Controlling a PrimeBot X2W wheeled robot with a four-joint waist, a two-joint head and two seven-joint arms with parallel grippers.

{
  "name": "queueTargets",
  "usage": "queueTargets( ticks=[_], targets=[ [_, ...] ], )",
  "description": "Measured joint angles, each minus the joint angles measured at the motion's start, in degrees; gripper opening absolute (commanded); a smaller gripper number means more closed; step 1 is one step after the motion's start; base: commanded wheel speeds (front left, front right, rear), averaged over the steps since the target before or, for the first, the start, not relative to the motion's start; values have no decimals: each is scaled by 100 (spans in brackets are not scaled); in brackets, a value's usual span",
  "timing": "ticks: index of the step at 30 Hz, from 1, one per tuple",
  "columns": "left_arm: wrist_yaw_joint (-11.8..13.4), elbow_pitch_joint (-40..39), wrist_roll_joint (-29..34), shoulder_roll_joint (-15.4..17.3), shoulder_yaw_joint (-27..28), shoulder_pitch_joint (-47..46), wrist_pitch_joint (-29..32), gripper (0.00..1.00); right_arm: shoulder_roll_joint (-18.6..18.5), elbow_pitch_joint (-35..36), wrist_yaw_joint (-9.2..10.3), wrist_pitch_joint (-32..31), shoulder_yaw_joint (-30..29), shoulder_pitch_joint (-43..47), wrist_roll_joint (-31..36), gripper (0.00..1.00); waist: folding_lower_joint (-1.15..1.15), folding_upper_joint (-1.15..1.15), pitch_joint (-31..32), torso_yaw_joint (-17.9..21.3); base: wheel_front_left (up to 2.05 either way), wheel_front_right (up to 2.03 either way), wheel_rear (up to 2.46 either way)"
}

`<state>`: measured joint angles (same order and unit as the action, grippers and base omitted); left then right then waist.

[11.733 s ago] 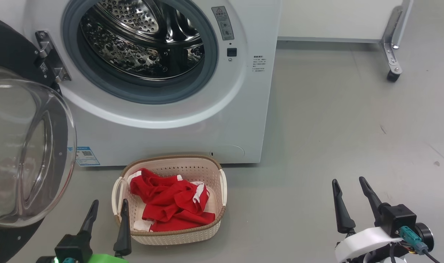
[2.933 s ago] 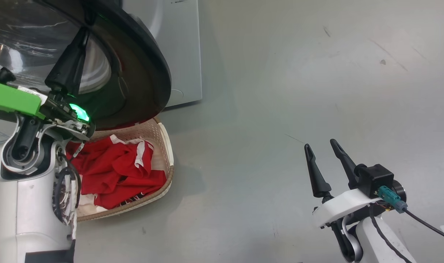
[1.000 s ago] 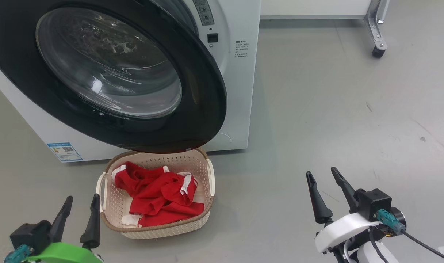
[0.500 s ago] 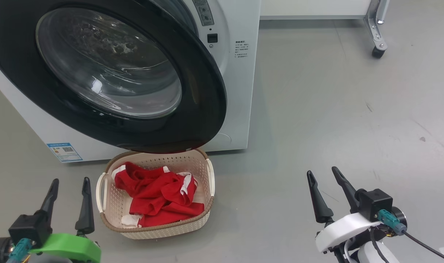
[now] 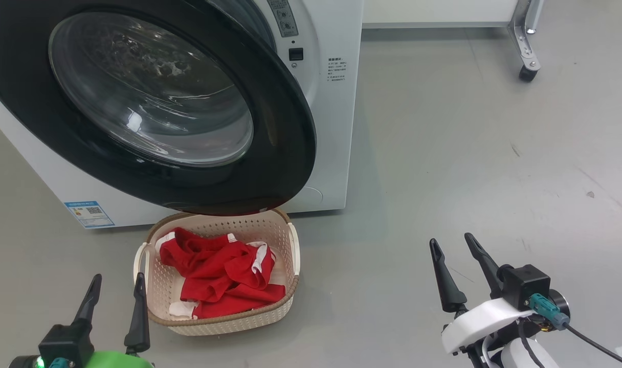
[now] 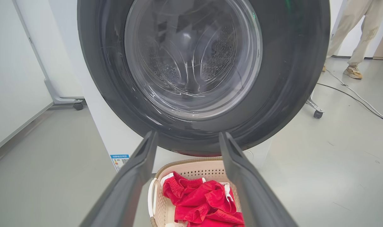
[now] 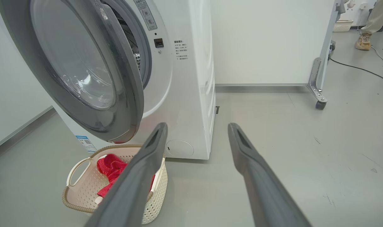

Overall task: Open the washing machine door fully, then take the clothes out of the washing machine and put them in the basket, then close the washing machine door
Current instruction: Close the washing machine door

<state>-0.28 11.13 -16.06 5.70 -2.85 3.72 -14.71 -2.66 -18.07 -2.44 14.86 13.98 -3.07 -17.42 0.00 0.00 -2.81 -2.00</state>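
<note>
The washing machine (image 5: 336, 128) stands at the upper left. The washing machine door (image 5: 152, 102), black-rimmed with a glass bowl, is swung nearly to the front. In the right wrist view the washing machine door (image 7: 84, 69) still stands ajar at its free edge. Below it, the basket (image 5: 239, 324) holds the red clothes (image 5: 219, 276). My left gripper (image 5: 118, 276) is open and empty just left of the basket's handle. It points at the door (image 6: 194, 63). My right gripper (image 5: 450, 239) is open and empty over bare floor, well right of the basket (image 7: 84, 192).
A wheeled metal frame leg (image 5: 526, 46) stands at the far right by a white panel. A person's legs (image 6: 355, 34) and a floor cable (image 6: 352, 93) show beyond the machine. Grey floor (image 5: 469, 153) spreads to the right.
The door, fully open earlier and then pushed by my left arm, now stands nearly shut. Over the last second my left gripper shifted up-left, then came back beside the basket. The right arm stayed put.
</note>
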Motion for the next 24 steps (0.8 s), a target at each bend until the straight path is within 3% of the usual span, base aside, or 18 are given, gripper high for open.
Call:
queueTargets(
  ticks=[18,19,20,24],
  targets=[
    [-169,-87,232,-175,250,43,0,100,0,16,0,0,1,2,7,100,0,0,1,18,0,0,0],
    [-202,-87,256,-178,260,44,0,100,0,52,-1,0,1,2,7,44,0,0,0,17,0,0,0],
    [-205,-88,277,-182,269,44,0,100,0,108,-1,0,1,2,5,0,0,0,-1,17,0,0,0],
    [-245,-88,314,-220,305,48,0,100,0,359,-42,0,-18,-9,37,0,0,0,-11,12,0,0,0]
  ],
)
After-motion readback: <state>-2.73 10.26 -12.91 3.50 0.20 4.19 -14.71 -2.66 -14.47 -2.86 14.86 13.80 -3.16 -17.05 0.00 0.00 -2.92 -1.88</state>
